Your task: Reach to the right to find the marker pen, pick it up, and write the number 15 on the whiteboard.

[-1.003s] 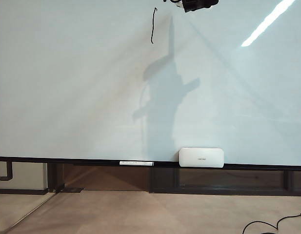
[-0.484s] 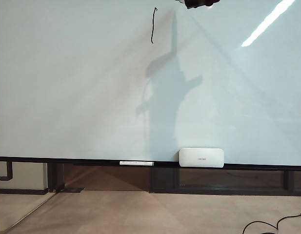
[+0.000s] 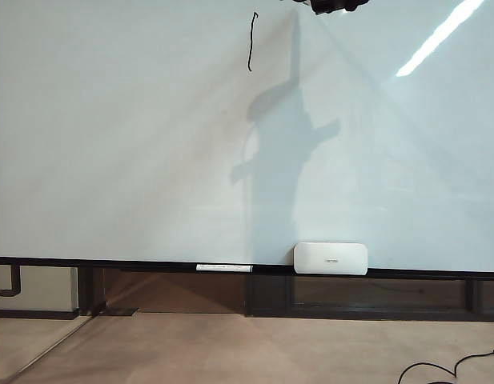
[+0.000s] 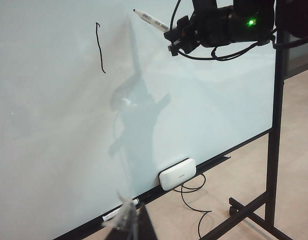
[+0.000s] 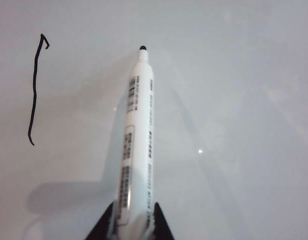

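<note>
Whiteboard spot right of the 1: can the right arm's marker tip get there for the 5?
Probably yes. The right gripper holds the marker pen aimed at bare whiteboard beside the 1; nothing lies between.

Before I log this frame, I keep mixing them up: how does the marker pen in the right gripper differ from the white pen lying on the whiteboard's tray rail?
The marker pen is clamped in the right gripper, high up near the written 1; the thin white pen lies untouched on the tray rail, left of the eraser. The marker pen points its bare black tip at the whiteboard; the thin white pen lies flat along the rail. Both have white barrels.
</note>
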